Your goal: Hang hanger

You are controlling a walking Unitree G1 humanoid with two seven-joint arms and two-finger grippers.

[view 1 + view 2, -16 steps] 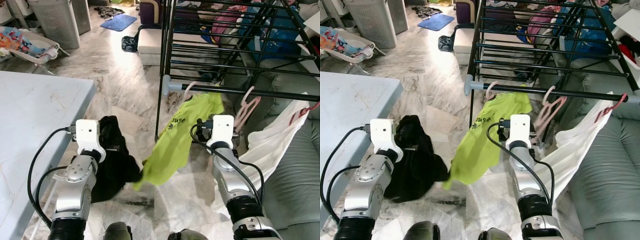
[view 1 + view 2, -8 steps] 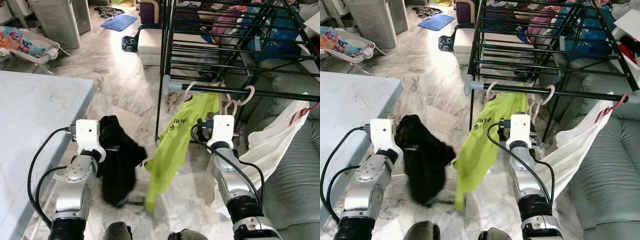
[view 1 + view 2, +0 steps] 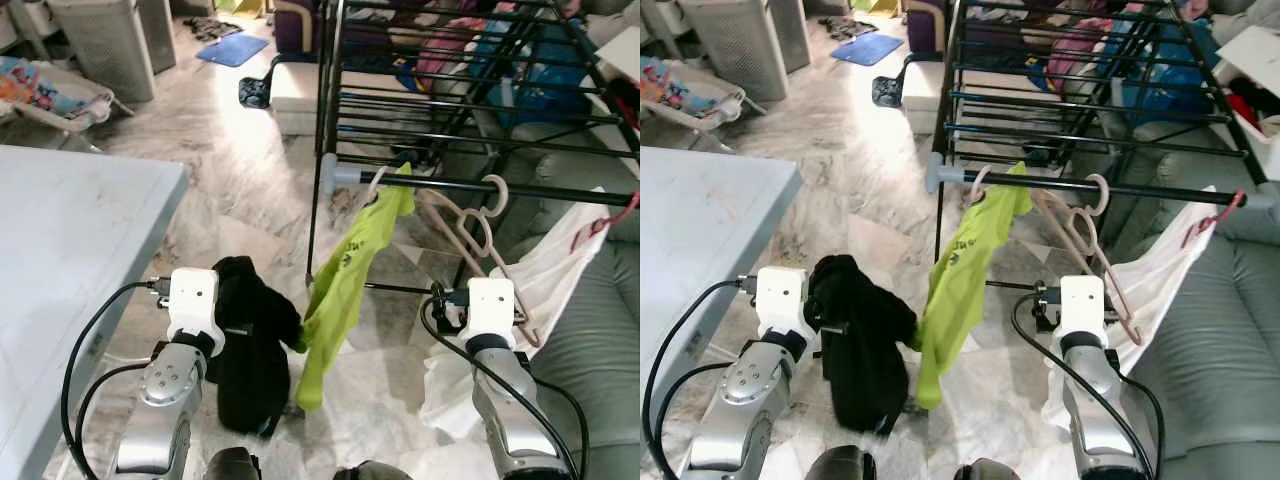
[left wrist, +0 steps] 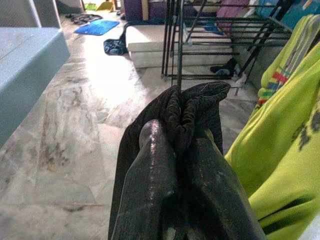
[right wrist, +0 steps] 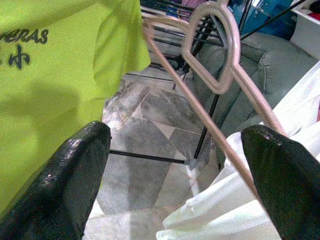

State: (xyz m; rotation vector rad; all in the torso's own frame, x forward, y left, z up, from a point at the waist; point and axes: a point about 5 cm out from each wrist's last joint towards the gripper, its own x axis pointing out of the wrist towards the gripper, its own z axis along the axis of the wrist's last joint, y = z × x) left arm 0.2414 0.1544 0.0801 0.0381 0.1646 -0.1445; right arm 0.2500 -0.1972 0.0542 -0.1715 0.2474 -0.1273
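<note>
Right wrist view: right gripper point(image 5: 170, 175) spread wide, holding nothing, pink hanger point(image 5: 220, 75) hooked on the drying rack's front rail point(image 3: 560, 189) beside the lime shirt point(image 3: 345, 280). Light, stiff plastic; take its neck. Left gripper point(image 4: 172, 150) clamps black cloth point(image 3: 250, 345) below that rail.

We see a glossy marble floor point(image 3: 230, 170) catching bright light, a pale blue tabletop point(image 3: 70, 230), a grey-green sofa point(image 3: 600, 330), a blue mat point(image 3: 232, 50) and 1 slatted laundry basket point(image 3: 110, 40).
</note>
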